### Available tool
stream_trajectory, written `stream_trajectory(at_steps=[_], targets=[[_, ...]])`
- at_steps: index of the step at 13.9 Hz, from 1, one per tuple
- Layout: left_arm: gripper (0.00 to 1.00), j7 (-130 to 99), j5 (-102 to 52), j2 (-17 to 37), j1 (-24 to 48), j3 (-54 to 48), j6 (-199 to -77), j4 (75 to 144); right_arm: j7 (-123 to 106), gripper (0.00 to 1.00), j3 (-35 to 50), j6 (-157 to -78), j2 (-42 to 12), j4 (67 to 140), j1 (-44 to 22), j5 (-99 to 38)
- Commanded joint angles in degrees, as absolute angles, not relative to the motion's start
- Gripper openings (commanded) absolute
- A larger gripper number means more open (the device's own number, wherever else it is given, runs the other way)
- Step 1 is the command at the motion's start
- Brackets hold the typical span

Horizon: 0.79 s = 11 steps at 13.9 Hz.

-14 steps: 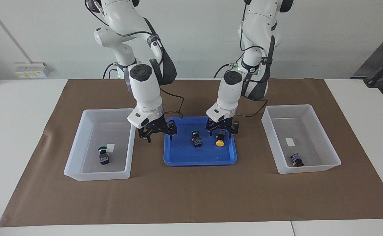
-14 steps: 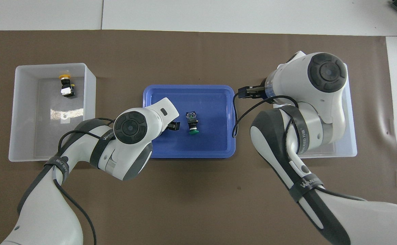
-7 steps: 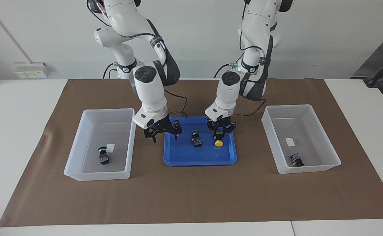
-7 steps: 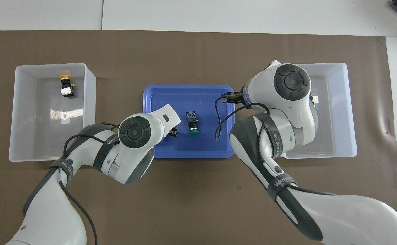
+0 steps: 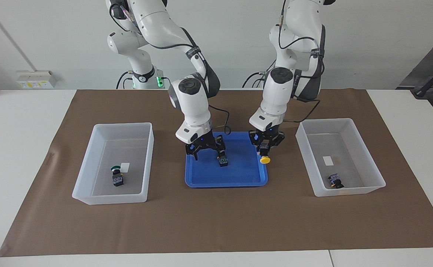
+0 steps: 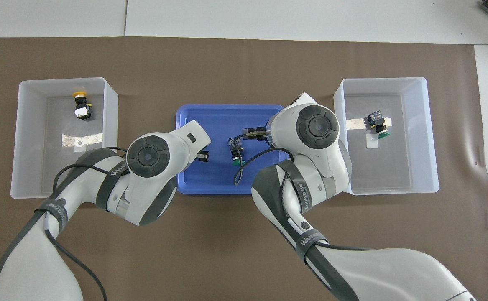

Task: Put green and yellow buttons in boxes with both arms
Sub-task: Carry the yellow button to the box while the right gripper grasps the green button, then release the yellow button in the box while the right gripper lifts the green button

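Blue tray (image 5: 201, 178) at worktop centre, a box (image 5: 112, 165) at each end. Right gripper (image 5: 206, 150), jaws spread wide, still above tray, nearing green button (image 5: 222, 160). Left gripper (image 5: 265, 144), jaws clenched on yellow button (image 5: 264, 158), raised over tray edge for transfer.

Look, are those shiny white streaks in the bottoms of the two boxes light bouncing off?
Overhead view: yes, the bright streaks on the floors of the box at the left arm's end and the box at the right arm's end look like glare from lamps above. Facing view: the same floors look dull grey, with no streaks.
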<state>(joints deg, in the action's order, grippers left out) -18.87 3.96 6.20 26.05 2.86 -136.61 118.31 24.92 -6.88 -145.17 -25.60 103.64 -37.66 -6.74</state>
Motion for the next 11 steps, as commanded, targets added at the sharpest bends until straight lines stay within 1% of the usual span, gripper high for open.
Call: stream_trajectory(at_steps=[1, 4, 8, 9, 10, 11], targets=[[0.00, -16.2, 4.9, 5.5, 21.0, 2.5, -134.3, 115.9, 26.1, 1.00, -6.7, -151.2, -28.6, 103.4, -39.2, -7.9], [0.00, -14.2, 4.9, 6.9, 13.4, 2.5, -135.0, 113.5, 25.5, 1.00, -6.8, -151.2, -28.7, 103.9, -40.7, -7.6], [0.00, -13.5, 5.0, 7.0, 6.3, 2.4, -135.3, 113.6, 24.1, 1.00, -6.8, -151.7, -30.1, 104.9, -42.4, -6.7], [0.00, -12.0, 4.9, 7.3, 4.5, 2.3, -135.8, 113.6, 23.9, 0.79, -6.9, -151.4, -30.1, 104.9, -42.3, -5.9], [0.00, -10.5, 4.9, 7.9, 3.5, 2.4, -136.4, 113.6, 23.7, 0.33, -6.9, -150.8, -30.1, 104.7, -42.1, -4.5], [0.00, -9.6, 4.9, 9.2, 2.2, 2.4, -137.8, 113.4, 23.9, 0.08, -6.9, -150.6, -30.0, 104.4, -41.8, -4.2]])
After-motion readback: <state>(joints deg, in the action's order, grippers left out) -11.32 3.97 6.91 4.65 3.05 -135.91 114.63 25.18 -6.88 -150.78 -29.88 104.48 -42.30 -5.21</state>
